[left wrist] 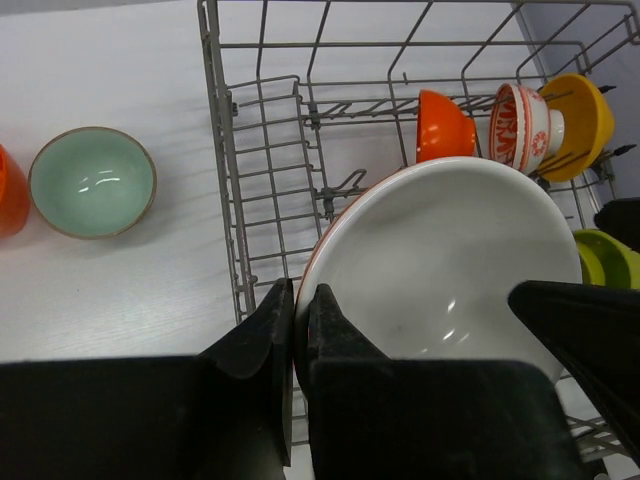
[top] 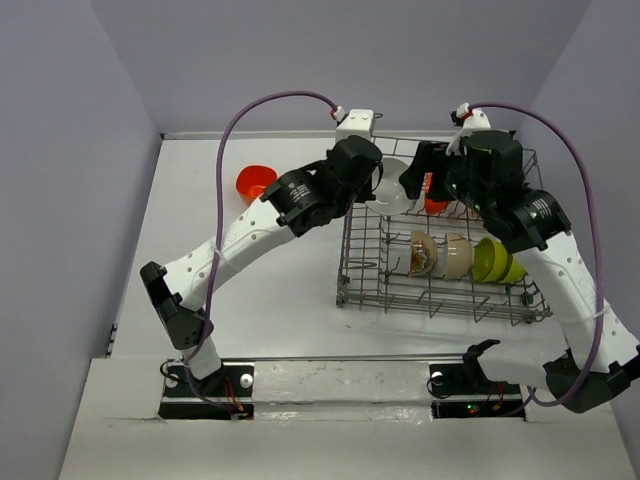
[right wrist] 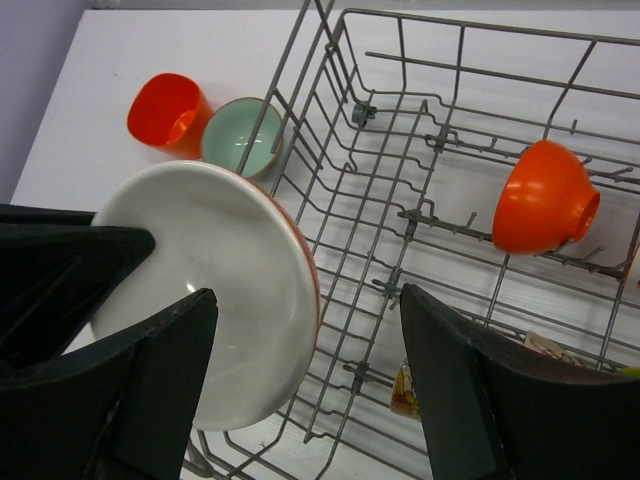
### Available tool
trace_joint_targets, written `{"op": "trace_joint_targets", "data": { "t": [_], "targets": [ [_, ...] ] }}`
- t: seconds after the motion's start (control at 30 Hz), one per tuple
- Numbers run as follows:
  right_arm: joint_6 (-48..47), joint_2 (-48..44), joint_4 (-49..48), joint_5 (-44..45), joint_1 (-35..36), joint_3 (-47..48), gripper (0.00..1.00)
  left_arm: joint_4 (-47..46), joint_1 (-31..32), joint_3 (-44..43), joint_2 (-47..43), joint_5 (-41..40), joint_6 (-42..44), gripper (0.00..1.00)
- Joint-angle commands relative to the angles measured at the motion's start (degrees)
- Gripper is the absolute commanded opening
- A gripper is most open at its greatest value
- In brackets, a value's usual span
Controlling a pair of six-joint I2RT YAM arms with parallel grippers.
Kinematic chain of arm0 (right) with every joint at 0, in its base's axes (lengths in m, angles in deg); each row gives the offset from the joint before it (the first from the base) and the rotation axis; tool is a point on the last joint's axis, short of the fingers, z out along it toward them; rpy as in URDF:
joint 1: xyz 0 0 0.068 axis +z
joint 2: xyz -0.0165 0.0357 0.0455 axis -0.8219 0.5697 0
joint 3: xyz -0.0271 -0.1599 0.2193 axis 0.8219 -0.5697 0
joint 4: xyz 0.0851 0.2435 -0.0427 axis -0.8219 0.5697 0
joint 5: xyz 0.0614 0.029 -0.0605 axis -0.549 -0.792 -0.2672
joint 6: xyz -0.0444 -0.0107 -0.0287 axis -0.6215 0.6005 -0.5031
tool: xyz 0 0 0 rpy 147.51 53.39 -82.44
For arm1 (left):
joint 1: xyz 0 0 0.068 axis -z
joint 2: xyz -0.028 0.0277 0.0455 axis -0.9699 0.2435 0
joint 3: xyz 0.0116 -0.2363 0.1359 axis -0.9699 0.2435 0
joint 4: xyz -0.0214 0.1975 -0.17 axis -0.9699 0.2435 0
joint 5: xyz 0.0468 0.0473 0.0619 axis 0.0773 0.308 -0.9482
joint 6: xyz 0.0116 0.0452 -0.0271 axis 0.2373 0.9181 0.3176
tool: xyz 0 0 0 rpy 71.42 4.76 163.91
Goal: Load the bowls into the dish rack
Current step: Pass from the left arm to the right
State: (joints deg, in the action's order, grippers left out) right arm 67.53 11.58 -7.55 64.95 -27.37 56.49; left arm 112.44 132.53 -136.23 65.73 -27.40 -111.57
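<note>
Clench left gripper [left wrist: 300, 300] on white bowl [left wrist: 450, 260] rim, over rack's [top: 430, 295] far left corner. Close right gripper [right wrist: 305, 295] on the bowl to take it over. Tip on edge between tines, then release.

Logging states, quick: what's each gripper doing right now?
Left gripper: shut on the white bowl, pinching its rim.
Right gripper: open, gripping nothing; the white bowl lies partly between its jaws.
</note>
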Motion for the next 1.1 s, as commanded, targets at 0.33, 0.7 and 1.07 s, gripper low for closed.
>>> {"op": "trace_joint_targets", "data": {
  "t": [0.33, 0.7, 1.07],
  "targets": [
    [-0.5, 3.1, 0.5, 4.4, 0.6, 1.4, 0.45, -3.4, 2.3, -6.4, 1.0, -3.3, 0.6, 0.0],
    [-0.2, 5.4, 1.2, 6.0, 0.6, 3.8, 0.01, -5.5, 2.3, -6.6, 2.4, -3.1, 1.1, 0.05],
    [-1.5, 8.6, 5.3, 17.7, 0.6, 10.9, 0.01, -10.0, 1.7, -8.6, 1.8, -4.3, 6.0, 0.63]
  ]
}}
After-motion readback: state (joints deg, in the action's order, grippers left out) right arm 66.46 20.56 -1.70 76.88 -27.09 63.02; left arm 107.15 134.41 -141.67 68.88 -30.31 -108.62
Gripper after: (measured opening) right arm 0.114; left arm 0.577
